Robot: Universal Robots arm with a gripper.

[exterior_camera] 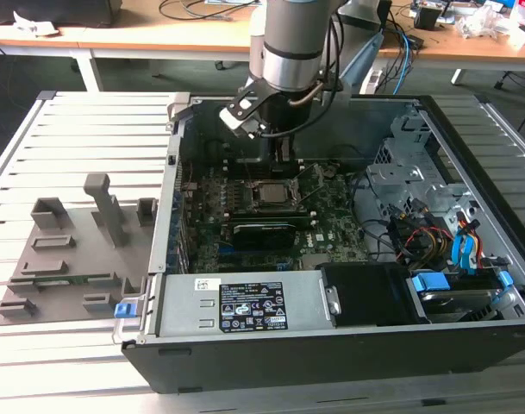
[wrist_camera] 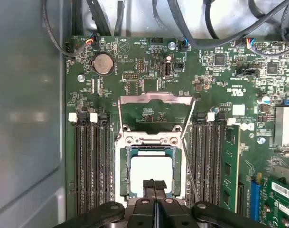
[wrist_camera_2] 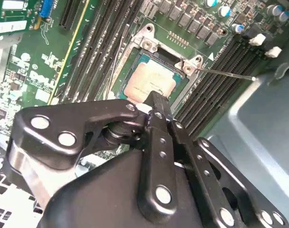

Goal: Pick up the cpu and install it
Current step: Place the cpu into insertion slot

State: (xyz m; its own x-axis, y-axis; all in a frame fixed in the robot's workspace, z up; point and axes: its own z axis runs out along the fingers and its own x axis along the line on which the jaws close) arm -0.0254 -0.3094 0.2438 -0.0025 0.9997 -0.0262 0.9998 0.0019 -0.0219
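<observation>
The cpu (wrist_camera: 151, 171) lies flat in the socket of the motherboard (wrist_camera: 135, 71), pale metal top up, with the socket's metal frame (wrist_camera: 156, 98) hinged open beside it. My hand (wrist_camera: 153, 184) hangs close over the chip's edge, its two fingers partly open and closing, with nothing between them. The board sits inside the open computer case (exterior_camera: 331, 345), on the slatted counter (exterior_camera: 90, 129) beside a grey moulded holder (exterior_camera: 81, 250).

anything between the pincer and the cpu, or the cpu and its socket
Nothing visible. The cpu lies in the socket, load frame flipped open, and the closing pincer is right at its edge.
</observation>
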